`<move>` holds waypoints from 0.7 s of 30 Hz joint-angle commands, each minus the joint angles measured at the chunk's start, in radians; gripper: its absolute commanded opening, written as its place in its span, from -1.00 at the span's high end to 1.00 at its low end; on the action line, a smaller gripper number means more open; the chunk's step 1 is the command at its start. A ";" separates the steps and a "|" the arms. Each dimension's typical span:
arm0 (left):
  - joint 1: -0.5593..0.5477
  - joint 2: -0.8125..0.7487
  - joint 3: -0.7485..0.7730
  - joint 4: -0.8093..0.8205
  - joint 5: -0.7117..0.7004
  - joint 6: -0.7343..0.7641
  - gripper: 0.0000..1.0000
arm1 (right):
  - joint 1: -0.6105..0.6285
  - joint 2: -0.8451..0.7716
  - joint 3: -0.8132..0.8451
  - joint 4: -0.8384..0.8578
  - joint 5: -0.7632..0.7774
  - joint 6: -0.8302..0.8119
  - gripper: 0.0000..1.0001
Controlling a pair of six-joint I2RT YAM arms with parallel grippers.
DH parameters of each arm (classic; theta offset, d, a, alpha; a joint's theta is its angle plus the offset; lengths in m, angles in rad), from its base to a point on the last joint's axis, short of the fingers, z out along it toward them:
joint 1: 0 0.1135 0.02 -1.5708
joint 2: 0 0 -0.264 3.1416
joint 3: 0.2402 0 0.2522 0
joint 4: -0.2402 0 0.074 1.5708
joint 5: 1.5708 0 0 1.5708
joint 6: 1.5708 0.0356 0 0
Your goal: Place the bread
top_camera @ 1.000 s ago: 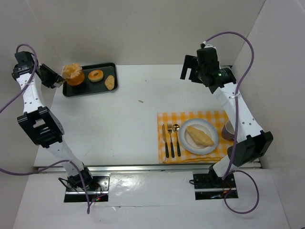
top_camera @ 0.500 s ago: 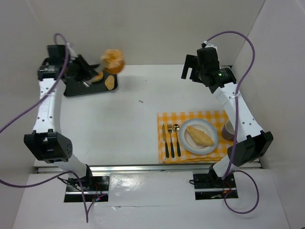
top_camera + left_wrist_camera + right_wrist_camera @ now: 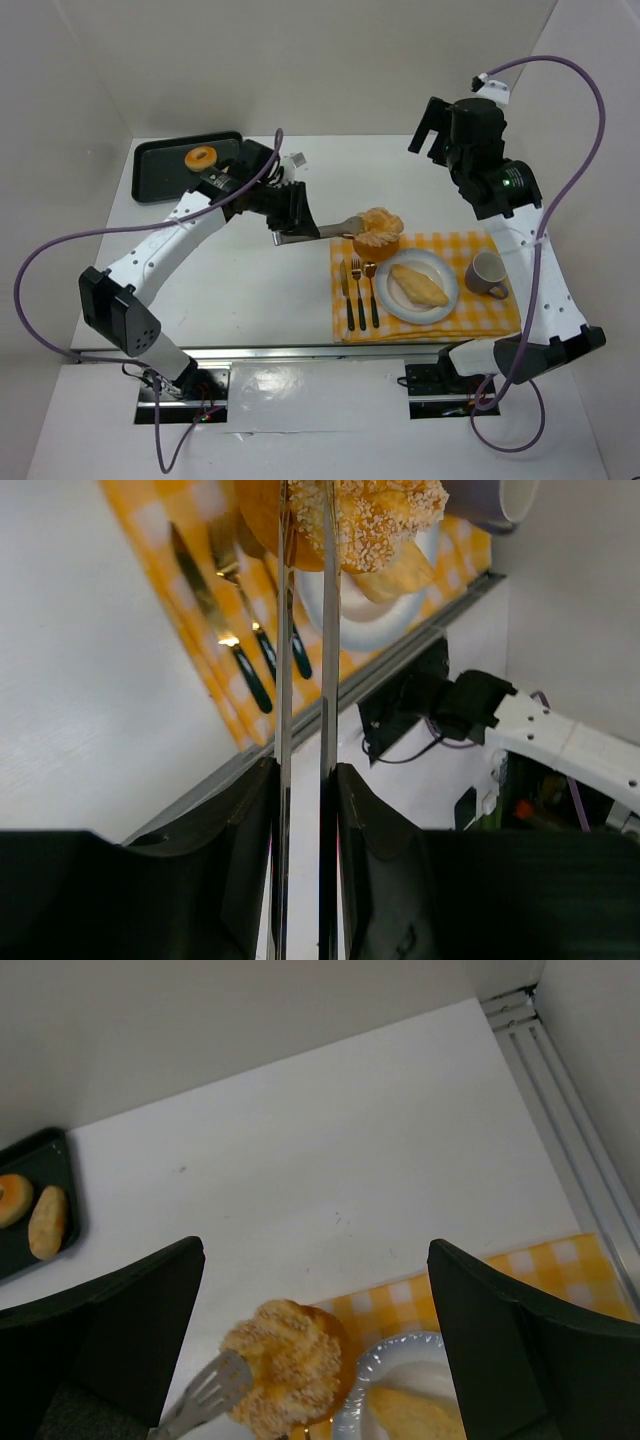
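My left gripper is shut on metal tongs, and the tongs pinch a round sugared bread. The bread hangs over the top left corner of the yellow checked placemat, beside the white plate. In the left wrist view the tongs run up from my gripper to the bread. A long bread lies on the plate. My right gripper is open and empty, high above the bread.
A black tray at the back left holds a donut; an oval roll shows on it in the right wrist view. A knife, fork and spoon lie left of the plate. A mug stands right of it.
My left arm has swung from the tray at the back left across to the placemat, carrying the bread in the tongs. My right arm has shifted right and up.
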 commanded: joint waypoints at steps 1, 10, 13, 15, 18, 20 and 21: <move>-0.079 -0.017 0.081 0.094 0.081 0.005 1.00 | -0.005 -0.031 0.050 0.054 0.054 0.011 -1.00; -0.228 0.190 0.283 0.039 0.067 0.045 1.00 | -0.014 -0.051 0.050 0.035 0.054 0.011 -1.00; -0.253 0.213 0.315 0.030 0.037 0.045 1.00 | -0.014 -0.051 0.050 0.016 0.054 0.011 -1.00; -0.262 0.232 0.334 0.007 0.037 0.056 1.00 | -0.014 -0.060 0.050 0.016 0.054 0.011 -1.00; -0.285 0.252 0.345 -0.018 -0.029 0.068 1.00 | -0.014 -0.061 0.041 0.016 0.054 0.011 -1.00; -0.285 0.270 0.357 -0.018 -0.029 0.068 1.00 | -0.014 -0.061 0.041 0.016 0.054 0.011 -1.00; -0.285 0.270 0.357 -0.018 -0.029 0.068 1.00 | -0.014 -0.061 0.030 0.025 0.054 0.011 -1.00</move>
